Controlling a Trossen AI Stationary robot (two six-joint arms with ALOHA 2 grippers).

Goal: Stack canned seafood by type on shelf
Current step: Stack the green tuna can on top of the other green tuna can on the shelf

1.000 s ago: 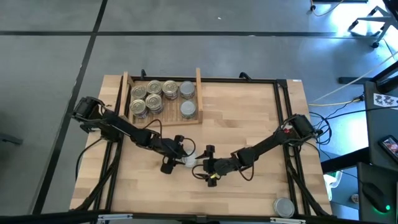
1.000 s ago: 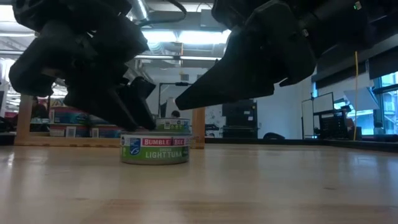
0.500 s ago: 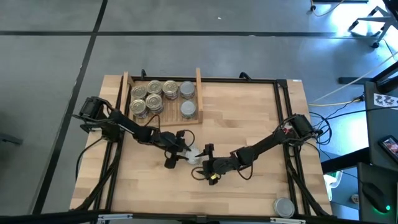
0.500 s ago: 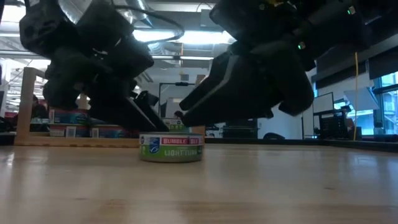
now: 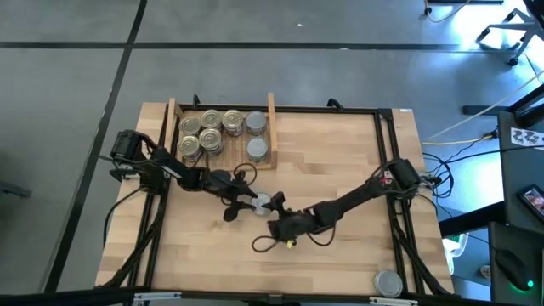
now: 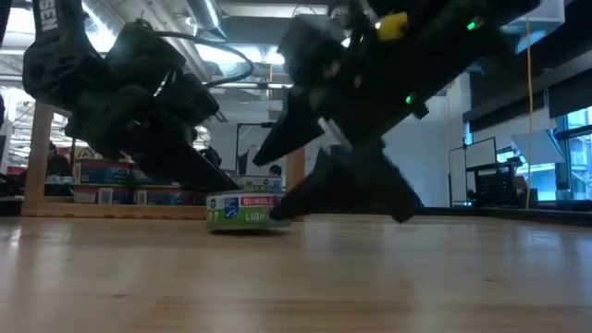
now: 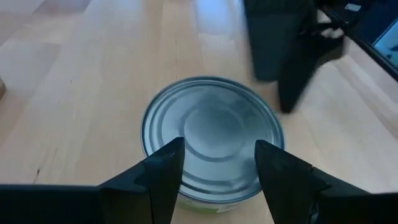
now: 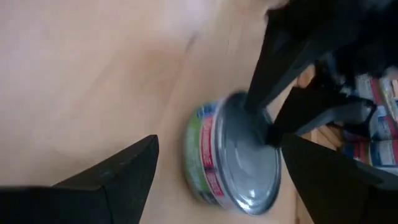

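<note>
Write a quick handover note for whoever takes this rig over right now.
Left claw: open, over the grey-topped round tuna tin at mid-table, not gripping it.
Right claw: open, beside that tin, holding nothing.
Light-wood slatted shelf: five golden-topped tins at its left, two grey-topped tins at its right.
Another grey-topped tin sits at the table's near right corner.
Left: shelve the mid-table tin and the corner tin with the grey ones.

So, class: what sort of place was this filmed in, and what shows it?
Probably a robotics lab or workshop. Two dark robot arms work at a pale wooden tabletop set on a grey concrete floor, and wheeled office chairs and monitors stand beyond it.
</note>
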